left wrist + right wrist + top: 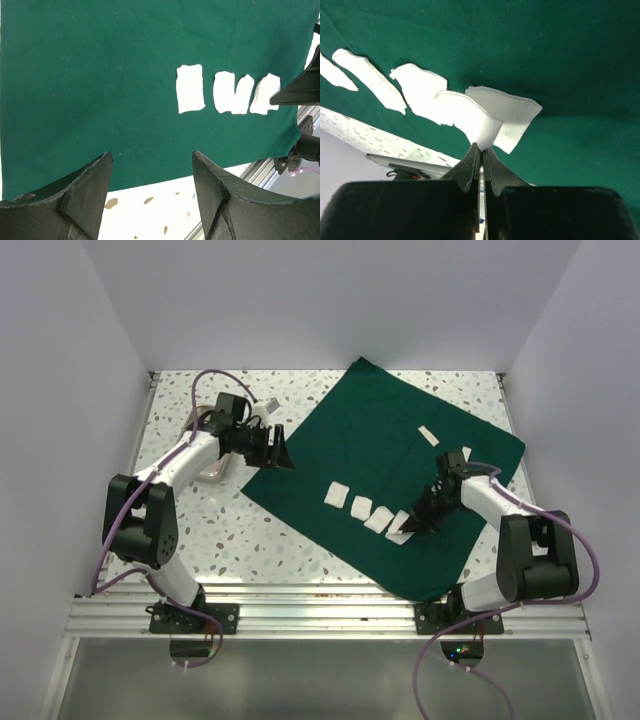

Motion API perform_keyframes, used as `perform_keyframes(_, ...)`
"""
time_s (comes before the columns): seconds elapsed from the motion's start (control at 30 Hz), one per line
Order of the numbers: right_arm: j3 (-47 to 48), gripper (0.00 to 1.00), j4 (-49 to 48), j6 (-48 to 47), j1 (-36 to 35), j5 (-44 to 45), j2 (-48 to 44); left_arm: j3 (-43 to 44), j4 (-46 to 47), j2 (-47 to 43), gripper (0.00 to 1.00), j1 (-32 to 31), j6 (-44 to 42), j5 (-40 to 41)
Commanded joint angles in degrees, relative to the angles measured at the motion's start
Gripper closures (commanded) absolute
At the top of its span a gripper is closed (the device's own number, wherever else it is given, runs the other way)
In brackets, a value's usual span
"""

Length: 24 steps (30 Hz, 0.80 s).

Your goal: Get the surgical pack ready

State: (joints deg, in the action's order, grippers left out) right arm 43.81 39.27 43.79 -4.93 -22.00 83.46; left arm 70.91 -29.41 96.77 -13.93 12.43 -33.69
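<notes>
Right gripper [481, 148] pinching gauze square [492, 117]; green drape [555, 55] spread beneath.

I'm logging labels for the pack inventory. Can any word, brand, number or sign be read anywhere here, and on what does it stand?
None can be read.
The green drape is plain and each white gauze square is blank. No marking shows on the left gripper, the right gripper or the speckled table.

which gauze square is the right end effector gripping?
The gauze square at the row's end nearest the right arm: pinched, curled up in the right end effector; other squares lie flat.
</notes>
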Motion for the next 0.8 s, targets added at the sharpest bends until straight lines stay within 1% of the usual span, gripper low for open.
perform_keyframes(0.0, -0.7, 1.00, -2.4, 1.5, -0.1, 0.6, 0.4, 0.0, 0.6, -1.8, 0.31, 0.3, -0.9, -1.3)
perform_keyframes(0.13, -1.5, 1.00, -3.7, 2.3, -0.1, 0.6, 0.7, -0.3, 0.7, -2.0, 0.31, 0.3, -0.9, -1.2)
perform_keyframes(0.37, -2.0, 0.98, -2.3, 1.6, -0.1, 2.0, 0.9, -0.2, 0.7, -2.0, 0.31, 0.3, -1.0, -1.5)
perform_keyframes(0.6, -2.0, 0.94, -1.6, 1.9, -0.1, 1.3, 0.2, -0.3, 0.8, -2.0, 0.31, 0.3, -0.9, -1.5)
perform_keyframes(0.7, -2.2, 0.84, -0.7, 1.7, -0.2, 1.3, -0.3, -0.2, 0.8, -1.8, 0.31, 0.3, -0.8, -1.6)
perform_keyframes(0.73, -2.1, 0.77, -0.2, 1.5, -0.1, 1.1, -0.6, -0.3, 0.8, -1.8, 0.31, 0.3, -0.8, -1.6)
perform_keyframes(0.77, -2.1, 0.75, 0.7, 1.1, -0.2, 1.0, -0.8, -0.3, 0.9, -1.8, 0.31, 0.3, -0.9, -1.7)
